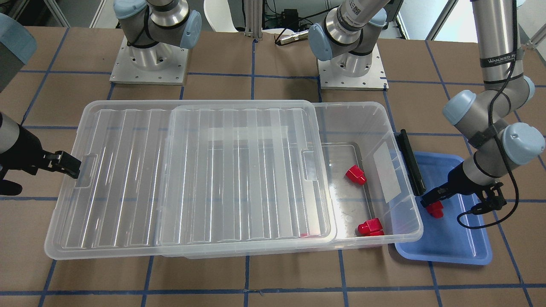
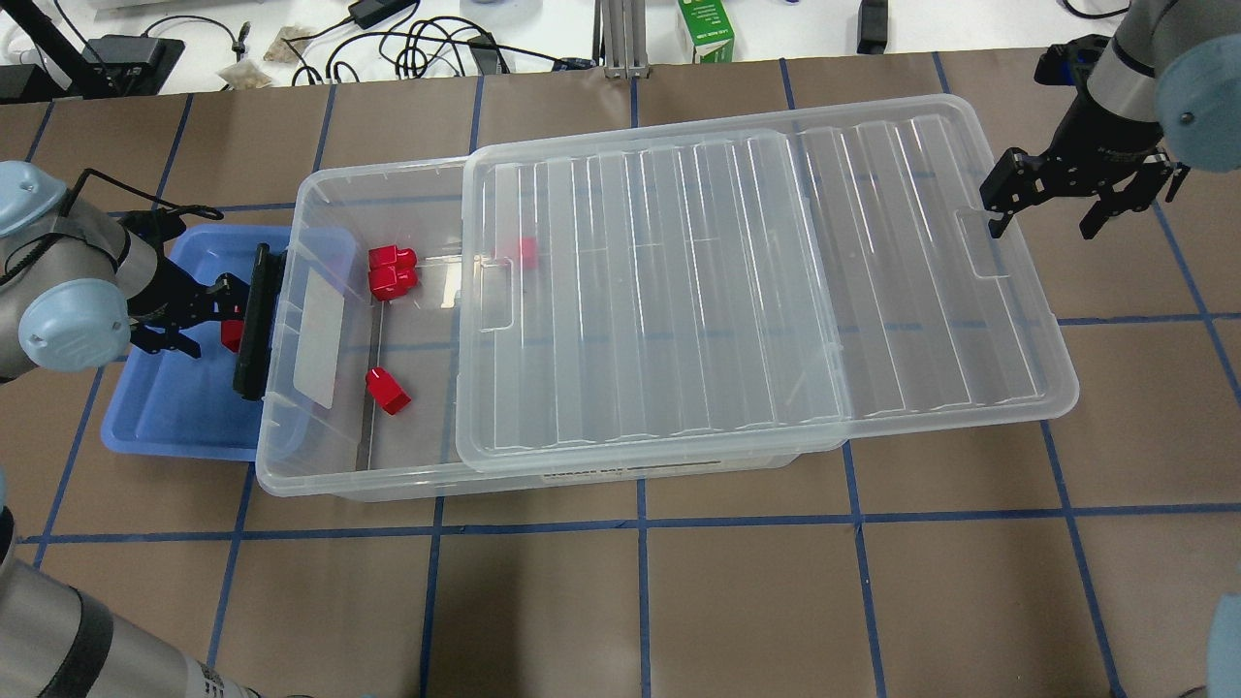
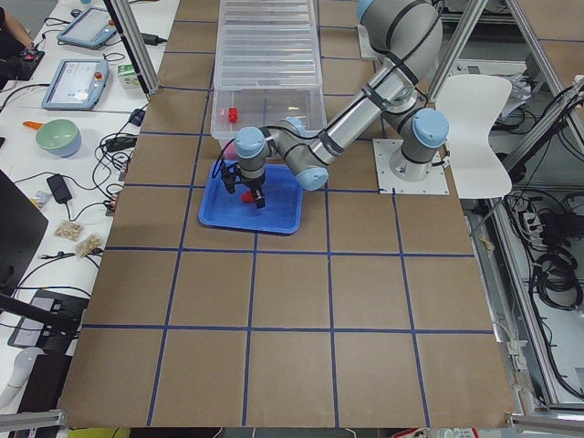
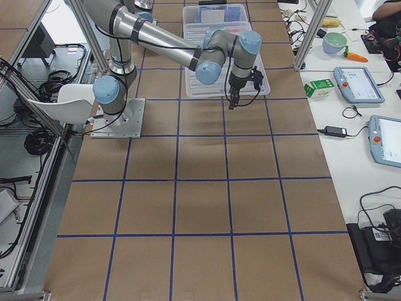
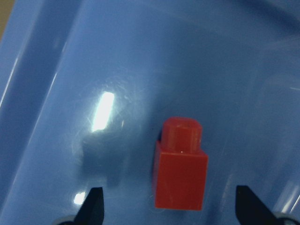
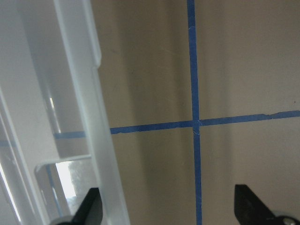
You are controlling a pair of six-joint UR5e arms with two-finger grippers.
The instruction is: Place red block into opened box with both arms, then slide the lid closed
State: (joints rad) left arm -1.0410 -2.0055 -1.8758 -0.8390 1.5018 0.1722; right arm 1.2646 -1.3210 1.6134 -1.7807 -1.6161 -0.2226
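At the left of the overhead view the left gripper (image 2: 215,318) hangs over the shallow blue plastic tray (image 2: 165,427), jaws spread wide. The small bright red plastic block (image 5: 180,171) lies flat on the tray floor between them, ungripped. The grab looks like the job now: come straight down, pinch the chunky body across its flat sides rather than the narrow stub, then lift high enough to clear the black bar (image 2: 254,325) on the end of the large clear plastic box (image 2: 334,179). The box's uncovered left end already holds other red blocks (image 2: 391,281). Across the middle, the ribbed translucent lid (image 2: 679,291) sits slid rightward, overhanging. Far right, the right gripper (image 2: 1045,215) waits open at the lid's notch; contact I cannot tell.
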